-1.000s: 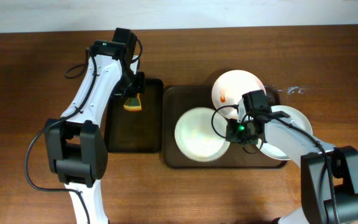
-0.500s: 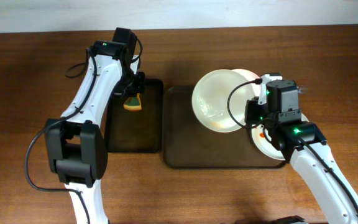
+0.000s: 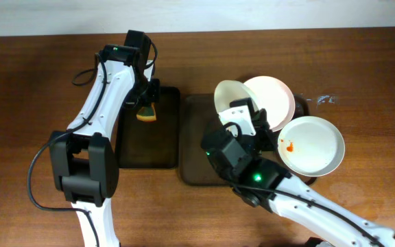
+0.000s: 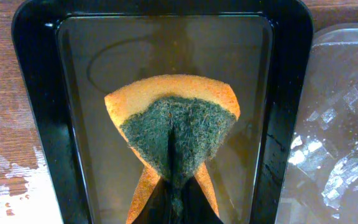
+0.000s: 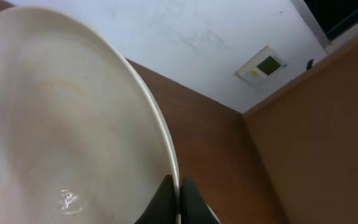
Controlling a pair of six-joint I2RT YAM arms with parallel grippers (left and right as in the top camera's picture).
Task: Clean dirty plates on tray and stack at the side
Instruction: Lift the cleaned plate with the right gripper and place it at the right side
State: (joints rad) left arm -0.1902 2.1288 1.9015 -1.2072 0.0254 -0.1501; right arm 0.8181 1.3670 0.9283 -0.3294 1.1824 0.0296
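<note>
My right gripper [image 3: 238,111] [image 5: 180,186] is shut on the rim of a white plate [image 3: 228,99] [image 5: 61,137] and holds it lifted and tilted steeply above the brown tray [image 3: 196,140]. A second white plate [image 3: 273,99] lies at the tray's back. A third plate [image 3: 315,144] with an orange-red smear lies at the tray's right end. My left gripper [image 3: 146,103] [image 4: 176,202] is shut on an orange and green sponge [image 3: 147,114] [image 4: 173,127] over the black tray [image 3: 148,137] [image 4: 36,93].
The black tray holds shallow water. The brown tray's wet left end [image 4: 344,124] shows beside it in the left wrist view. My raised right arm [image 3: 266,182] hides the tray's front part. A wet patch [image 3: 324,99] marks the table at the back right.
My right arm has lifted the plate off the brown tray, tipped it steeply on edge and swung high toward the camera. The left arm and sponge have not moved.
</note>
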